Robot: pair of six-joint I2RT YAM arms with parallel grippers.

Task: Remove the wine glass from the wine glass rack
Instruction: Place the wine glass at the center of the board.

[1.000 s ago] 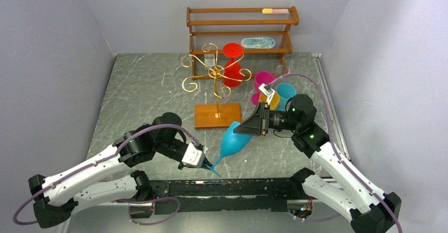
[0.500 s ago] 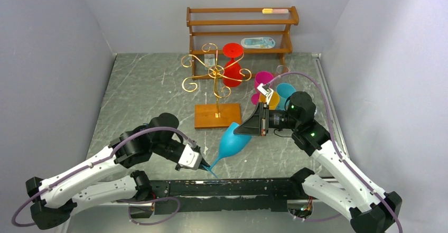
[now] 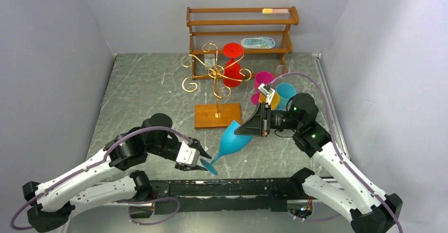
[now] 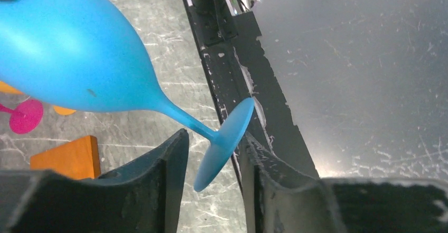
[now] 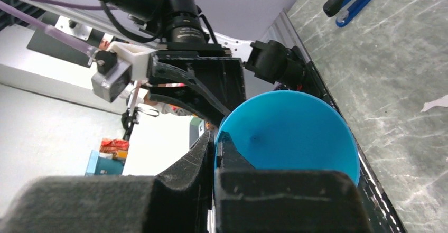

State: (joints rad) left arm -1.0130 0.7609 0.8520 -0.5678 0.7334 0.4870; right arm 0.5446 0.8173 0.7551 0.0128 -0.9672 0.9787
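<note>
Grey marbled tabletop fills the floor of a pale-walled booth, with a black rail along its bottom edge.

Just above that rail, lower centre of the top view, the left gripper is released. Its jaws stand apart on either side of the round foot of the blue wine glass. In the left wrist view the foot sits edge-on between the two dark fingers, with a clear gap at the left finger; whether the right finger touches it cannot be told.

The blue wine glass is off the rack and tilted, foot toward the lower left and bowl up and to the right at mid-frame. The right gripper is clenched on the bowl's rim, one finger inside and one outside, as the right wrist view shows.

Just behind the bowl, a little to the left, lies the square wooden base of the wine glass rack; its gold pole rises to curled arms.

A red glass hangs foot-up beside those arms. To the right stand magenta, orange and teal glasses.

At the top centre stands a brown wooden shelf.
</note>
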